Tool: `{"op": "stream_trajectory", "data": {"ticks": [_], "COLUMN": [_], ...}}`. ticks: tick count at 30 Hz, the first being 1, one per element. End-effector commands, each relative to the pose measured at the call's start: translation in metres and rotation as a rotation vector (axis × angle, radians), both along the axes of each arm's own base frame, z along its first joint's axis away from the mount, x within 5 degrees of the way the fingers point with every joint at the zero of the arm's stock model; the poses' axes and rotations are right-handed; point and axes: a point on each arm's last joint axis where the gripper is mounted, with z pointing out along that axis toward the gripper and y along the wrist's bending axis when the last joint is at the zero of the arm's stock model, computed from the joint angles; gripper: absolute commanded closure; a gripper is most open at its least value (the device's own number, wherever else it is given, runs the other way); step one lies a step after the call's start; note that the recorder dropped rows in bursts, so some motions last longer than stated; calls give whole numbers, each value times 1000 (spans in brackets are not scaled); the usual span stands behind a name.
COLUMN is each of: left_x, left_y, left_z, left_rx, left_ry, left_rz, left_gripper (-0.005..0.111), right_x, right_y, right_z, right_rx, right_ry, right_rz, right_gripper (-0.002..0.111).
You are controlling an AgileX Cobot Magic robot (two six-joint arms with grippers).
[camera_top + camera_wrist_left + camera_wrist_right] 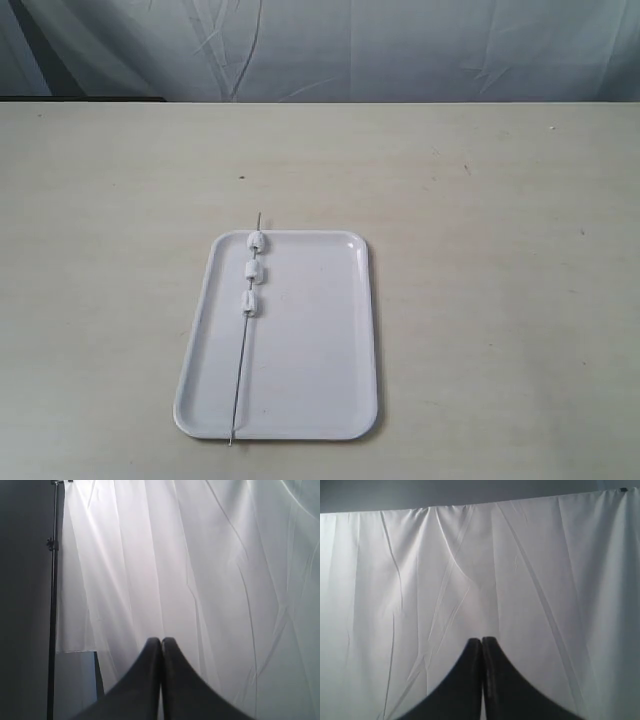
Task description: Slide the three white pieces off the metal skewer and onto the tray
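The white tray (320,390) lies flat on the table in the exterior view. Across its left part lies the thin metal skewer (240,375), its ends sticking out just past the far and near rims. Three white pieces are threaded on its far half: one (257,240) at the far rim, one (254,271) below it, one (249,302) nearest the middle. Neither arm shows in the exterior view. My left gripper (161,640) is shut on nothing and faces a white curtain. My right gripper (481,640) is likewise shut and empty, facing the curtain.
The beige table (480,200) stretches around the tray on all sides. A white curtain (400,50) hangs behind the table's far edge. A dark stand pole (52,605) rises beside the curtain in the left wrist view.
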Motion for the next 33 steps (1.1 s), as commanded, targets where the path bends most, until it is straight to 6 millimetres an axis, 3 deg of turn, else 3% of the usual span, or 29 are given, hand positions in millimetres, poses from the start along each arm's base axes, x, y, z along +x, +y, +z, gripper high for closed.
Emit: {"op": "stream_trajectory", "data": {"ticks": [1,5,6,9,11,12,13,14,15,16,17,18,19,20,21,22,23,25,29,33], "left_x": [-2,-2,-2,-7,-18,-27,-29,-26,-12,-7,16,26,49,58,78,86,99,108,119,132], "left_y": [-1,-1,-1,0,-3,-4,-5,-6,-6,-5,-2,0,1,0,-9,-13,-25,-38,-63,-64], "left_z": [2,2,2,10,40,65,78,101,122,132,140,140,132,126,108,98,80,63,29,3], "left_rx": [-2,-39,-160,-353,-295,-230,-206,-165,-152,-162,-167,-184,-259,-309,-469,-545,-615,-573,-416,-440], "left_ry": [-30,-29,-40,-130,-219,-254,-256,-221,-87,-31,173,263,491,577,784,882,1086,1259,1519,1648], "left_rz": [-13,-35,-110,-246,-260,-242,-236,-216,-180,-168,-103,-80,-64,-79,-147,-180,-248,-363,-677,-676], "left_gripper": [107,107,107,107,107,107,107,107,107,107,107,107,107,107,107,107,107,107,107,107], "right_x": [-2,-2,-2,-2,-12,-18,-19,-16,3,15,38,55,84,98,126,140,160,179,198,203], "right_y": [-1,-1,-1,-1,-1,-1,-1,-1,2,5,13,20,38,50,77,90,114,138,178,210], "right_z": [2,2,2,5,41,77,97,131,158,171,192,198,199,197,183,172,148,118,60,9], "right_rx": [20,37,165,271,273,273,273,274,278,284,287,274,210,158,82,60,27,-13,-79,-168], "right_ry": [-30,-29,-22,-15,-34,-6,17,75,216,304,491,610,820,928,1137,1234,1384,1527,1702,1795], "right_rz": [-5,8,101,178,189,188,187,187,204,223,270,294,361,420,562,640,782,866,893,859], "right_gripper": [109,109,109,109,109,109,109,109,109,109,109,109,109,109,109,109,109,109,109,108]}}
